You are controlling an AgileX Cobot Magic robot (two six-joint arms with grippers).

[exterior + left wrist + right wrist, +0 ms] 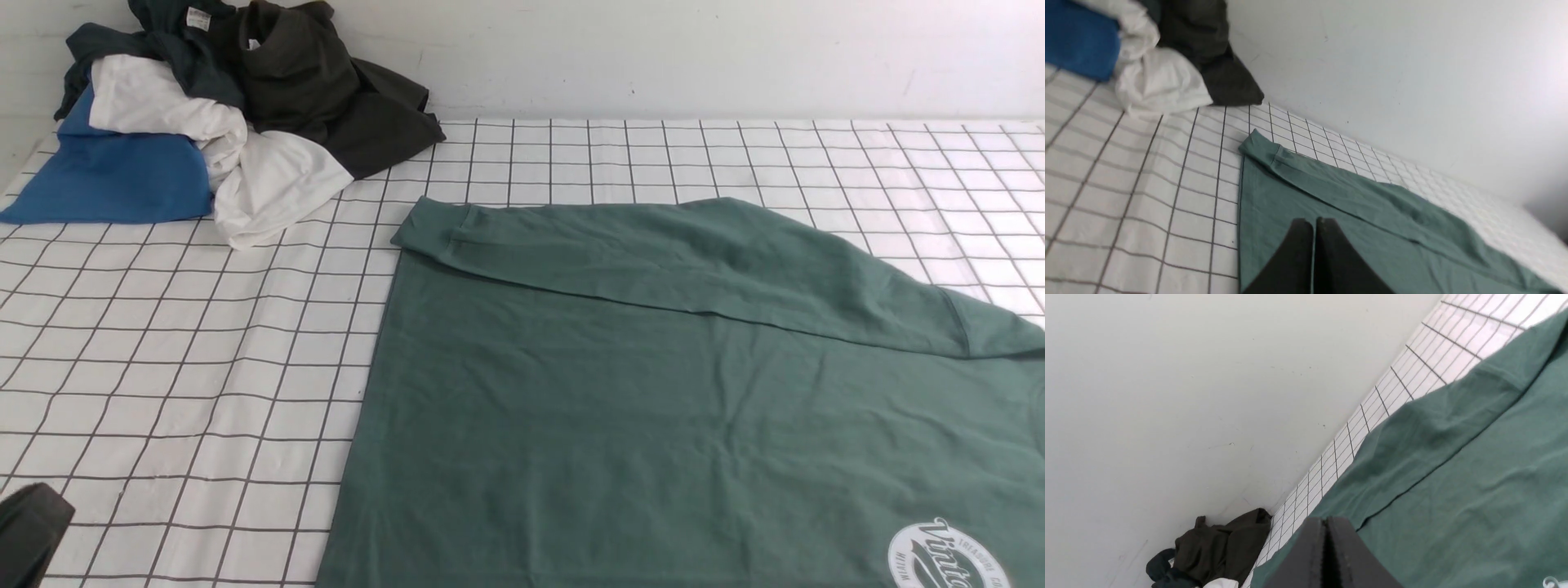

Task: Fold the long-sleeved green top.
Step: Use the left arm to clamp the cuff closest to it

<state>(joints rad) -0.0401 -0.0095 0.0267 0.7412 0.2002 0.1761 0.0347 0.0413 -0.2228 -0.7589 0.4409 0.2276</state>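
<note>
The green long-sleeved top (653, 408) lies flat on the checked cloth, filling the right half of the front view. One long cuffed sleeve (653, 253) is laid across its far edge, cuff at the left. A round white logo (951, 559) shows at the near right corner. In the left wrist view the top (1372, 228) spreads beyond my left gripper (1314, 222), which is shut and empty above the cloth. My right gripper (1326, 520) is shut too, holding nothing, with the top (1474, 477) past it. Only a dark bit of the left arm (28, 531) shows in the front view.
A heap of other clothes sits at the far left corner: a blue piece (106, 175), a white one (245, 175), a dark olive-black one (326, 90) and a dark teal one with a white label (175, 33). A white wall (653, 49) bounds the far side.
</note>
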